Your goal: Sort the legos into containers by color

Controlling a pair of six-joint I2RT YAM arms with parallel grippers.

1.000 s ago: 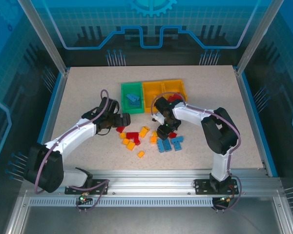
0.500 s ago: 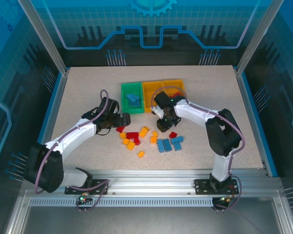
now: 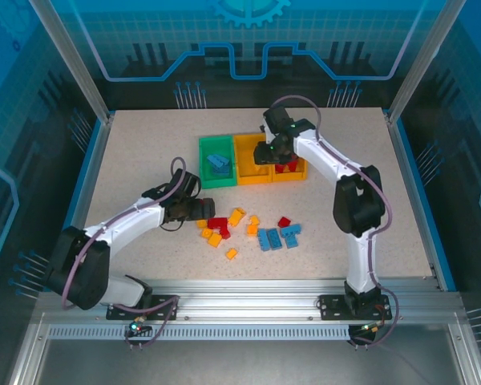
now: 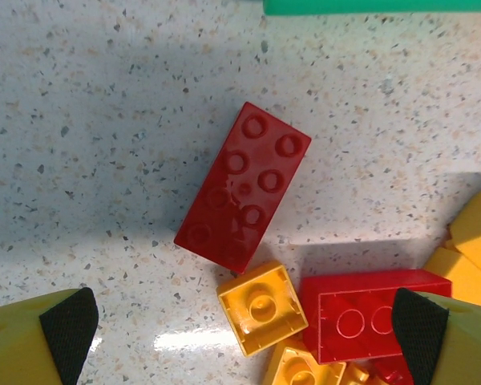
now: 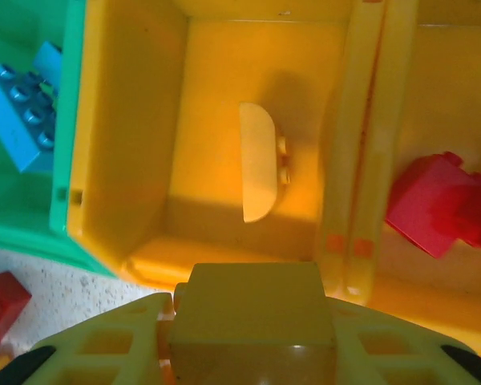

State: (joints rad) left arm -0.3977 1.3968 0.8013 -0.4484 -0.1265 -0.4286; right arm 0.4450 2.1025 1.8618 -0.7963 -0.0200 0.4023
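The right end effector [image 3: 274,154] hangs over the middle yellow bin [image 5: 128,168] of the row toward the table's far edge, clamped on a yellow brick [image 5: 252,309]. The left end effector [image 3: 204,210] stands wide above a red eight-stud brick [image 4: 242,186] in the loose pile [image 3: 252,228] closer to the table's near edge. These bricks look light, rigid and glossy (apt to squirt out of a corner pinch), so I would grip the flat long sides squarely. No brand or lettering can be read.
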